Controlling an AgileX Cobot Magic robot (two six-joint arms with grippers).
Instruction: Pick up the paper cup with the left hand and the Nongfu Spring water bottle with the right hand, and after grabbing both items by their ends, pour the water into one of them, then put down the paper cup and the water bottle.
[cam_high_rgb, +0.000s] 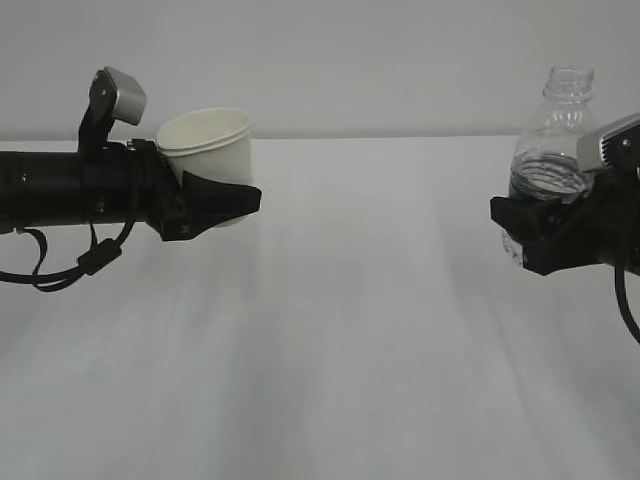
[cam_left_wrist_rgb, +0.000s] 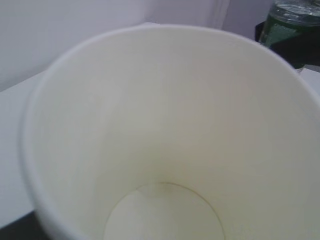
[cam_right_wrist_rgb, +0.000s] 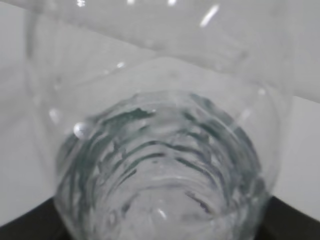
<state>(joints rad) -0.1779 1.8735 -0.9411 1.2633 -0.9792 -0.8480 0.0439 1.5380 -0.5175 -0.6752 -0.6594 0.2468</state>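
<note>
My left gripper (cam_high_rgb: 236, 204) is shut on the lower part of the white paper cup (cam_high_rgb: 212, 148), which hangs above the table with its mouth up and leaning slightly. In the left wrist view the cup (cam_left_wrist_rgb: 160, 125) fills the frame, its cream inside looks dry, and it hides my fingers. My right gripper (cam_high_rgb: 522, 232) is shut on the lower half of the Nongfu Spring water bottle (cam_high_rgb: 553, 125), upright, uncapped and lifted at the right. The bottle (cam_right_wrist_rgb: 165, 160) fills the right wrist view. I can make out the water clearly. The green label (cam_left_wrist_rgb: 287, 25) shows past the cup's rim.
The white table (cam_high_rgb: 330, 350) stretches below and between both arms. A pale wall stands behind it. Loose black cables (cam_high_rgb: 70, 265) hang under the left arm.
</note>
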